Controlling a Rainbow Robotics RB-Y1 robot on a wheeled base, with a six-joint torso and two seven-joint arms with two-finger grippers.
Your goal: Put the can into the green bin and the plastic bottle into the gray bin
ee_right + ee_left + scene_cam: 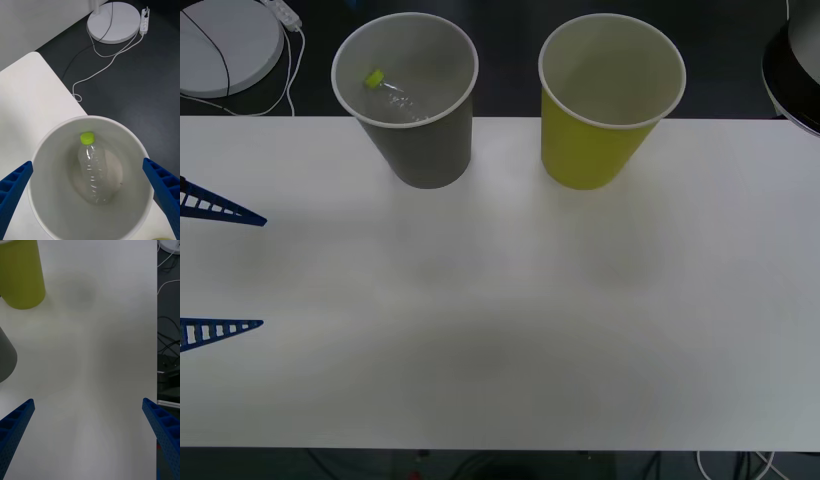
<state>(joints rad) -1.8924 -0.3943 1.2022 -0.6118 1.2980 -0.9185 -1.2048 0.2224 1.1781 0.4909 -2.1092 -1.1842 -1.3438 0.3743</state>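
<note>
The gray bin (425, 150) stands at the table's back left, and the plastic bottle (395, 98) lies inside it, lime cap up. To its right is the green bin (590, 150); what I see of its inside is bare. The can is out of view. In the right wrist view, my right gripper (88, 162) hangs open above the gray bin's rim (45, 142), looking down at the plastic bottle (93, 172). My left gripper (225, 268) stands open high over the table's left side with nothing between its fingers. In the left wrist view my left gripper (88, 400) faces bare table, with the green bin (22, 273) and the gray bin (5, 360) at the left edge.
A white round lamp base (225, 45) with a cable and a power strip (144, 18) lies on the dark floor behind the table's left end. A dark rounded object (795, 70) sits beyond the back right corner. The white table (510, 330) spreads in front of the bins.
</note>
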